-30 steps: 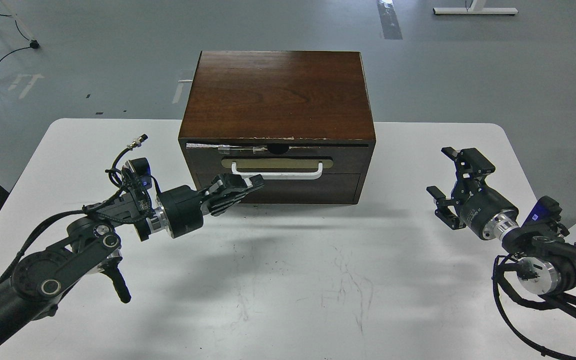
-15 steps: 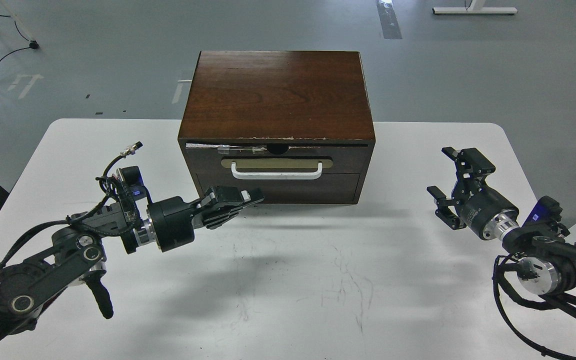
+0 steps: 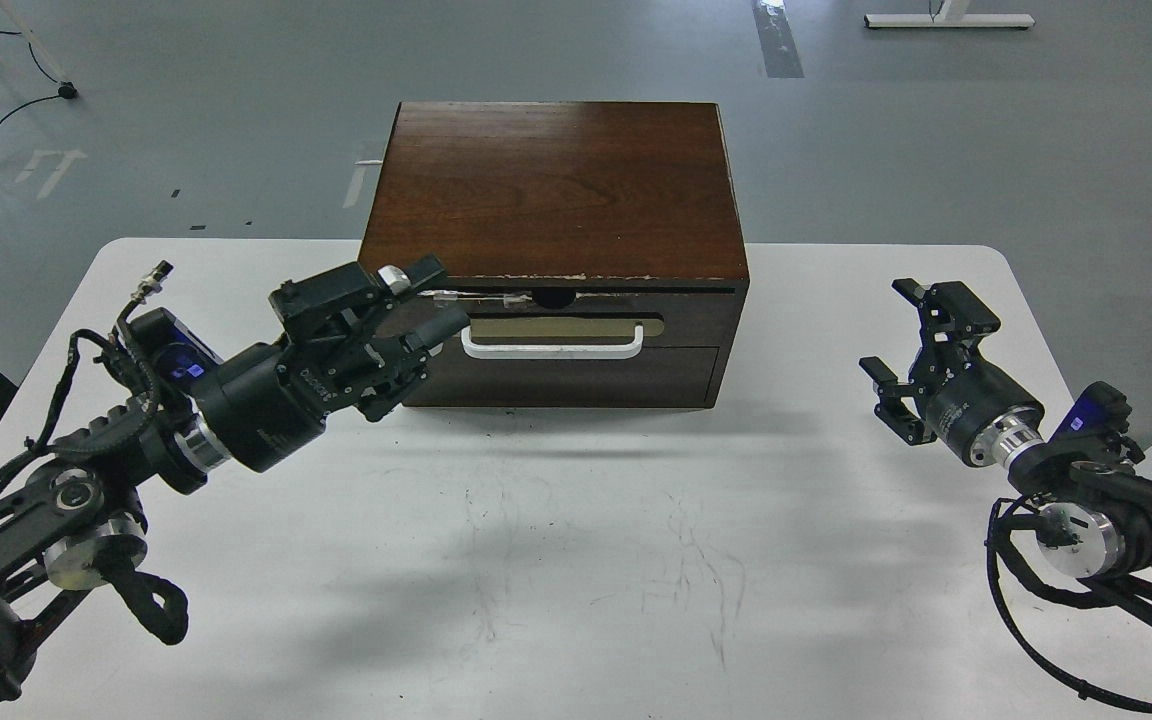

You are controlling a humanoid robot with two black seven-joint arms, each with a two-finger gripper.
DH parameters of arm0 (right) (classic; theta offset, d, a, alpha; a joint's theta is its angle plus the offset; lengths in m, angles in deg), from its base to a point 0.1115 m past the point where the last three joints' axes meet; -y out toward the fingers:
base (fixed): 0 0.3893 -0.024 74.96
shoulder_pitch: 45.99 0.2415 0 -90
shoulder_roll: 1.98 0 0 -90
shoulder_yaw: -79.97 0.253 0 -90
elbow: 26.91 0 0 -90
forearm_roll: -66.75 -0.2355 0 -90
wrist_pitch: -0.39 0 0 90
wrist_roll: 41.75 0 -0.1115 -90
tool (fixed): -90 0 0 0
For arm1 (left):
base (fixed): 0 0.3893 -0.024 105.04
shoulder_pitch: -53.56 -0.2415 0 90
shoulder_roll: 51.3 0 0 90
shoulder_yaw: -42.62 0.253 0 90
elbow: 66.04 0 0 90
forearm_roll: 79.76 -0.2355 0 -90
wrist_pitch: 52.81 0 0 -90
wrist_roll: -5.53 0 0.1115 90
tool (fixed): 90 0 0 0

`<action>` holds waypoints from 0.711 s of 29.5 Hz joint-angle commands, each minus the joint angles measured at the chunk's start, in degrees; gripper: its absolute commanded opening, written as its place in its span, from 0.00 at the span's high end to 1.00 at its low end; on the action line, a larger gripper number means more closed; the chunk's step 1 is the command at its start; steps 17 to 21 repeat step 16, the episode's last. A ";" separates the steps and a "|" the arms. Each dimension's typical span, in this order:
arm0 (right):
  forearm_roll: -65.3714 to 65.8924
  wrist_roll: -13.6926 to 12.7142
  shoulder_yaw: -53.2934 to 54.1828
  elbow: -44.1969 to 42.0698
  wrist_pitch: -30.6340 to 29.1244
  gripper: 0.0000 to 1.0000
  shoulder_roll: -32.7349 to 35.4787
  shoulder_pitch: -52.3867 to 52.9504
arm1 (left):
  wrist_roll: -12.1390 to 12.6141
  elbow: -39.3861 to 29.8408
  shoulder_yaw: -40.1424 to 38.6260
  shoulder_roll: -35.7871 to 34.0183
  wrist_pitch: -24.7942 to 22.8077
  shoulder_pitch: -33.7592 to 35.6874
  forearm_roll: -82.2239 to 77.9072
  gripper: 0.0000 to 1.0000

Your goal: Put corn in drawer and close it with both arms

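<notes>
The drawer (image 3: 696,318) is shut in the dark brown cabinet (image 3: 556,190), with its white bar handle (image 3: 553,349) over a beige slot. The corn is not in view. My left gripper (image 3: 429,302) is open and empty at the cabinet's front left corner, just left of the handle; one finger (image 3: 406,280) is at the level of the drawer's top edge, the other (image 3: 436,328) at handle level. My right gripper (image 3: 887,327) is open and empty above the table, well to the right of the cabinet.
The cabinet stands at the back middle of the white table (image 3: 576,540). A plain dark panel (image 3: 576,377) lies below the drawer. Grey floor with cables (image 3: 6,110) lies beyond the table.
My left gripper has risen from in front of the lower panel, swung left and up to the drawer's left end, turned and opened. My right gripper has shifted slightly up and right.
</notes>
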 commanded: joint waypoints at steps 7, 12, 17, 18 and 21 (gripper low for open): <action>-0.09 -0.01 0.15 -0.09 0.00 0.00 -1.63 0.00 | 0.01 6.35 -6.25 2.76 1.99 -7.87 11.87 0.01; -0.18 -0.01 0.15 -0.09 0.00 0.00 -2.25 0.00 | 0.01 7.94 -6.70 4.08 0.31 -8.40 11.87 0.01; -0.18 -0.01 0.15 0.09 -0.08 0.00 -2.51 0.00 | 0.49 8.29 -7.05 4.26 -0.56 -9.01 11.87 0.02; -0.18 -0.01 0.15 0.09 -0.08 0.00 -2.51 0.00 | 0.49 8.29 -7.05 4.26 -0.56 -9.01 11.87 0.02; -0.18 -0.01 0.15 0.09 -0.08 0.00 -2.51 0.00 | 0.49 8.29 -7.05 4.26 -0.56 -9.01 11.87 0.02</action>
